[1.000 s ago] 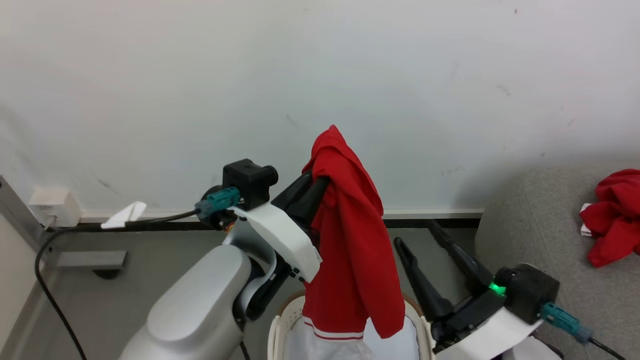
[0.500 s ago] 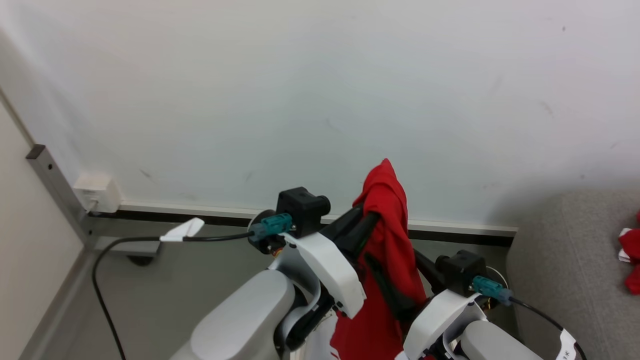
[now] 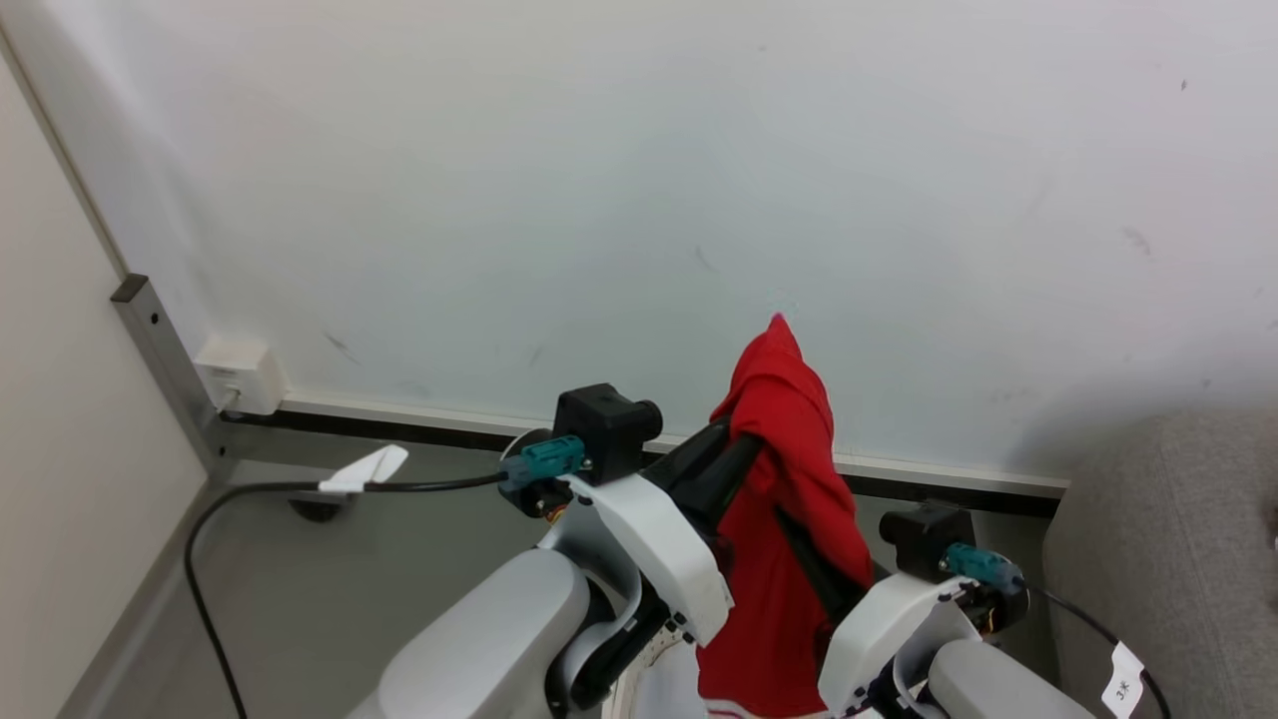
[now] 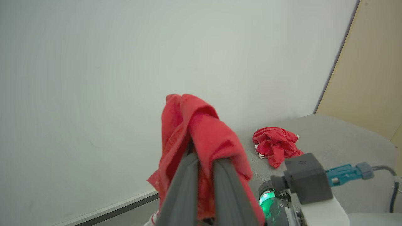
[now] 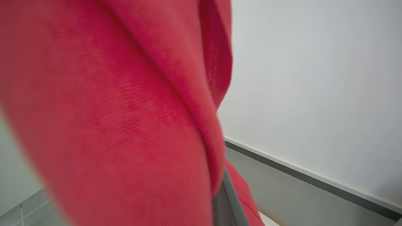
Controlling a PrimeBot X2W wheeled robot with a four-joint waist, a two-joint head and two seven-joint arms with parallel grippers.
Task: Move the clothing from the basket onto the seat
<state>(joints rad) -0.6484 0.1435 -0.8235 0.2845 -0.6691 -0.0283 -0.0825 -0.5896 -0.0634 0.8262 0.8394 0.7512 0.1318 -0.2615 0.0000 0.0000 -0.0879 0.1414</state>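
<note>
Now | red garment (image 3: 789, 469) pinched in left gripper (image 4: 205, 160) | draped over its tip

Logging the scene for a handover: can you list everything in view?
bright red soft garment: one, red, hanging from the left pincer
crumpled red garment: one, red, lying on the sofa
light grey fabric sofa: one, grey, at the right
black cable with white paper tag: one, black, running from the left wrist down to the floor
white wall box: one, white, low on the wall at the left
left pincer: one, dark, shut on the hanging garment
right pincer: one, dark, against the hanging garment, grip hidden by cloth
</note>
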